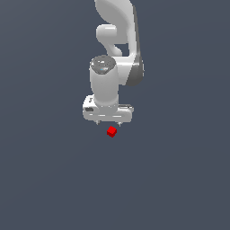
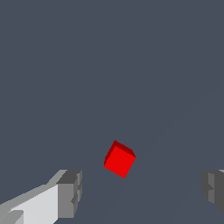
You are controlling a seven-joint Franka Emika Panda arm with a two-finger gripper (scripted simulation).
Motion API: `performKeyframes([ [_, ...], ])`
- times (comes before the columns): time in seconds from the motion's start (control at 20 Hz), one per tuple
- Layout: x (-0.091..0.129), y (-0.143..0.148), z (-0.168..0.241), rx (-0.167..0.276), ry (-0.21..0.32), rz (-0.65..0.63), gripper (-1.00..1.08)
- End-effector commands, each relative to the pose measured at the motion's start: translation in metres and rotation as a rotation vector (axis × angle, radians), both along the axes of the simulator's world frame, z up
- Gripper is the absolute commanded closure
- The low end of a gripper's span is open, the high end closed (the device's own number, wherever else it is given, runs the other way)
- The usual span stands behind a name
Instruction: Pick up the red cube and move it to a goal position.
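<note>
Tabletop (image 1: 45,179), plain dark grey-blue, fills both views with nothing to mark it but the arm and one small object. No goal marker shows on it in either view.

White arm (image 1: 117,54) descends from the top of the exterior view, wrist turned straight down, ending in the claw (image 1: 109,122).

Claw stands open: in the wrist view its two grey fingertips (image 2: 70,193) sit wide apart with bare tabletop between them, gripping nothing. In the exterior view only two short tips show under the white hand body.

Red cube (image 1: 112,131) rests on the tabletop just below the claw, slightly toward the exterior view's right of the midpoint between the tips. Claw and cube are near but apart; no contact.

Key relation, from the wrist view: red cube (image 2: 119,159) falls in the gap between the fingertips but ahead of the line joining them, and nearer one tip than the other. Faces sit turned at an angle to the closing line, corners rather than flats toward the pads. Being a cube, it has no long axis to favour.

Judgement: descent plus a small sideways correction, and likely a wrist turn to square the pads to the flats, is what the grasp calls for.

Writing, brands, labels: none visible anywhere.
</note>
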State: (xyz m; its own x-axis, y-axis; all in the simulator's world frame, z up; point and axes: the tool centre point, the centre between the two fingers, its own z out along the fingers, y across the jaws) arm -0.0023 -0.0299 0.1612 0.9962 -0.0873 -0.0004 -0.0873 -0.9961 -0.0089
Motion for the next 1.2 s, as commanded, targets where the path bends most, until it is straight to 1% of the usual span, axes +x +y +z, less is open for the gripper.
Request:
performKeyframes([
  [0.0, 0.000, 0.000, 0.000, 0.000, 0.000, 0.000, -0.92],
  [0.3, -0.002, 0.000, -0.007, -0.001, 0.000, -0.026, -0.92],
  [0.55, -0.007, 0.000, -0.024, -0.002, 0.000, -0.087, -0.92],
  [0.75, -0.013, 0.001, -0.045, -0.004, 0.001, -0.162, -0.92],
  [1.15, -0.028, 0.005, -0.098, -0.009, 0.001, -0.356, -0.92],
])
